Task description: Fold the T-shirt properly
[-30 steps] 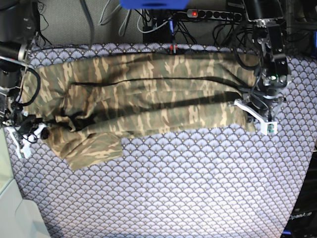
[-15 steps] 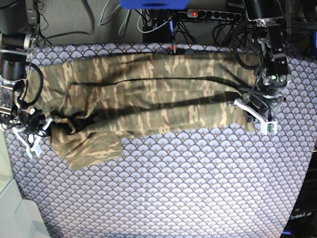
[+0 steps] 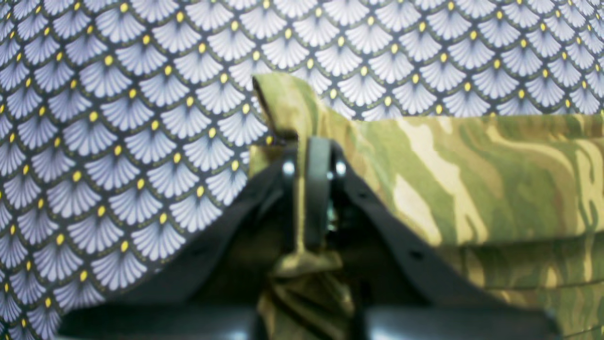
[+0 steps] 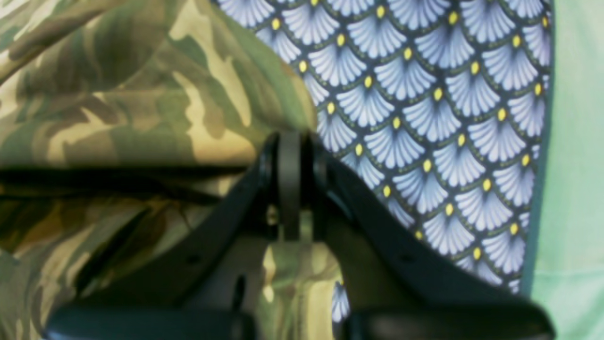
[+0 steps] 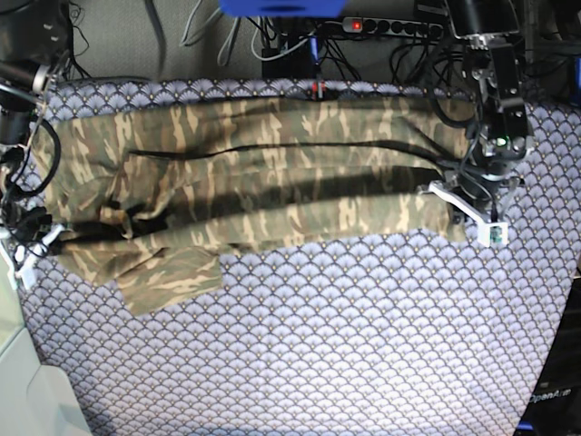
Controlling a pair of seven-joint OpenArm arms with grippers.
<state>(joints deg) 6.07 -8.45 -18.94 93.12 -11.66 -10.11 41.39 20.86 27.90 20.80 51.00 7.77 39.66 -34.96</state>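
Observation:
The camouflage T-shirt (image 5: 272, 173) lies stretched sideways across the far half of the table, with a sleeve flap hanging toward the front at the left. My left gripper (image 5: 458, 211) is at the shirt's right end. In the left wrist view it (image 3: 311, 156) is shut on a raised fold of the T-shirt (image 3: 472, 179). My right gripper (image 5: 44, 243) is at the shirt's left end. The right wrist view shows it (image 4: 292, 156) shut on the edge of the T-shirt (image 4: 118, 94), with cloth bunched between its fingers.
A purple-grey fan-scale cloth (image 5: 363, 345) covers the table. A power strip and cables (image 5: 381, 27) lie behind the far edge. A pale green surface (image 5: 18, 363) borders the table at the left, close to my right gripper.
My right gripper has shut on the shirt's left edge and moved left, drawing that end outward and flatter. The left arm has stayed still.

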